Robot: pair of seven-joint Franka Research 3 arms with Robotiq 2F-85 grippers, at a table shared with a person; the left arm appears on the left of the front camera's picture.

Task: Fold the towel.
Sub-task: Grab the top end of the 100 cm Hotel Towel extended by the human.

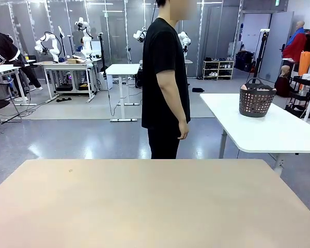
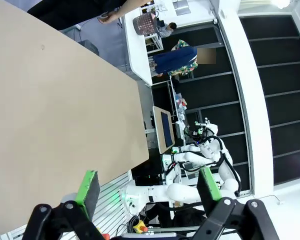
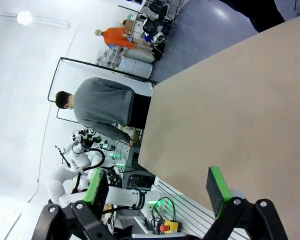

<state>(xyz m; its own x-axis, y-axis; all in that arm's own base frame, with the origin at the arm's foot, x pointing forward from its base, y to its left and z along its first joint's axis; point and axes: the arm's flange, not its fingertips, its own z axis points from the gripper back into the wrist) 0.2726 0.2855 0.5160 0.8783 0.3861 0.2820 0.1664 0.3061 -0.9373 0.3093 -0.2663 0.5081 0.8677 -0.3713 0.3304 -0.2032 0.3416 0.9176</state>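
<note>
The towel is out of view. My left gripper (image 2: 147, 185) hangs open above the near edge of the beige table (image 2: 55, 115), nothing between its green pads (image 2: 88, 186). My right gripper (image 3: 157, 187) is also open, held over the table (image 3: 230, 110) near its edge, with nothing between its green pads (image 3: 216, 189). A person in a black shirt (image 1: 164, 77) stands sideways at the far side of the table (image 1: 144, 201), arms down, hands holding nothing.
A white table (image 1: 263, 124) stands to the far right with a dark woven basket (image 1: 256, 98) on it. A person in a grey top (image 3: 105, 107) stands beyond the table's side in the right wrist view.
</note>
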